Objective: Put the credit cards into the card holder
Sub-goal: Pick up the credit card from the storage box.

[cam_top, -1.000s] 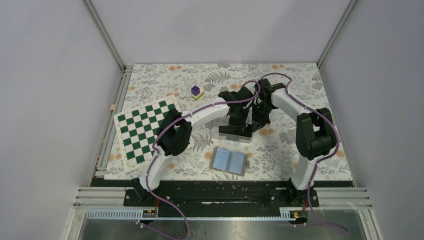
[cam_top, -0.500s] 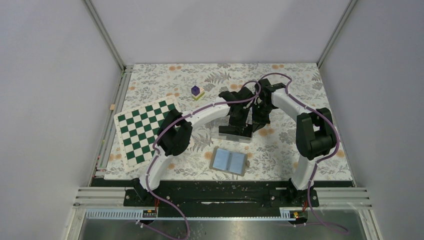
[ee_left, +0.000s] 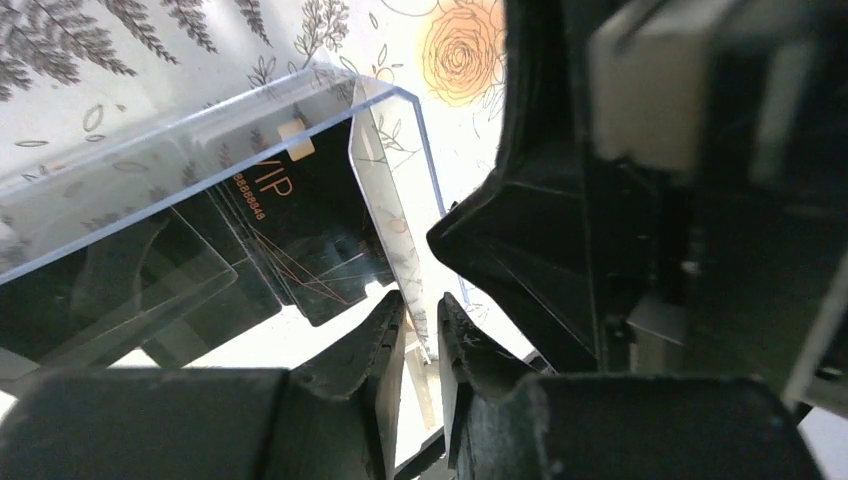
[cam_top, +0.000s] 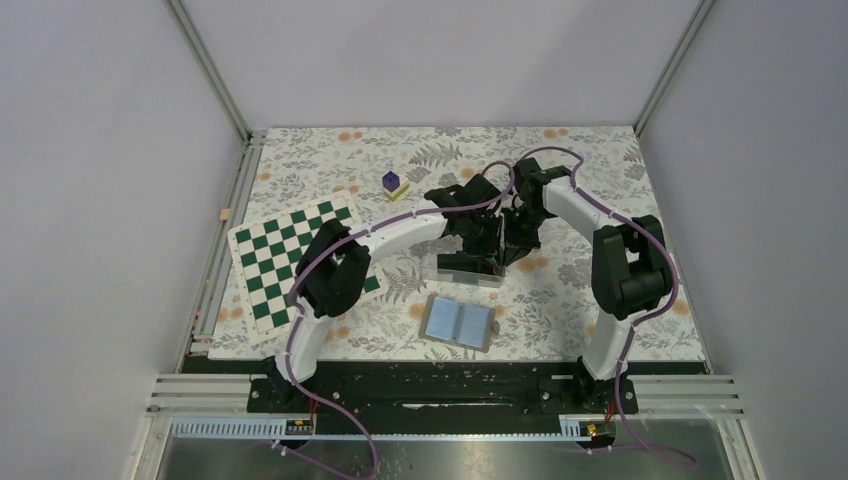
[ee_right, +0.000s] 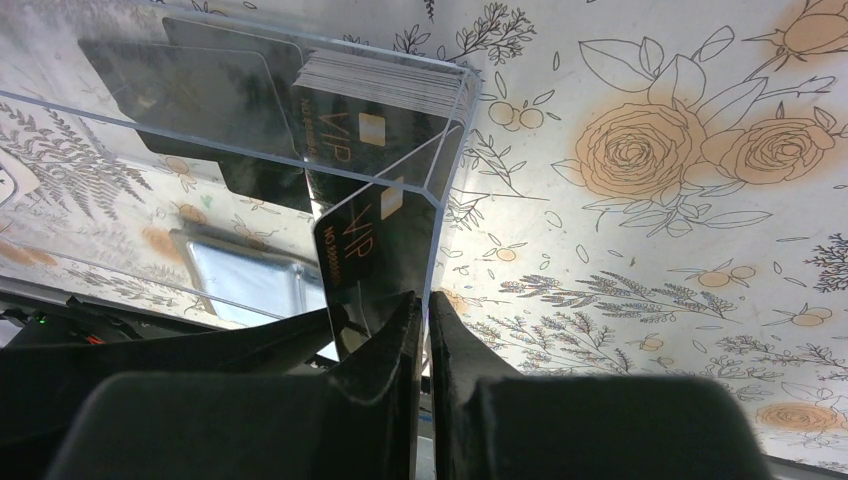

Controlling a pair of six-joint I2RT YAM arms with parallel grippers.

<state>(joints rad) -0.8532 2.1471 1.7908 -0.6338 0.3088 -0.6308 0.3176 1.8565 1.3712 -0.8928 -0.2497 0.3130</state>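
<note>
The clear plastic box [cam_top: 466, 268] stands mid-table and holds a stack of black credit cards [ee_right: 385, 85], also visible in the left wrist view as cards [ee_left: 300, 230]. My right gripper [ee_right: 422, 298] is shut on the edge of one black VIP card [ee_right: 365, 250], which stands tilted at the box's corner. My left gripper [ee_left: 420, 300] is slightly open around the tilted card's edge. From above, the left gripper [cam_top: 480, 245] and right gripper [cam_top: 512, 250] meet over the box. The card holder [cam_top: 458, 322] lies open in front of it, pale blue inside.
A green and white chessboard [cam_top: 290, 262] lies at the left, partly under the left arm. A purple cube [cam_top: 391, 181] sits on a small yellow block behind the arms. The flowered cloth [cam_top: 600, 180] covers the table.
The left arm's elbow has swung left and its wrist has shifted slightly back. Both grippers stay at the box with the same grip.
</note>
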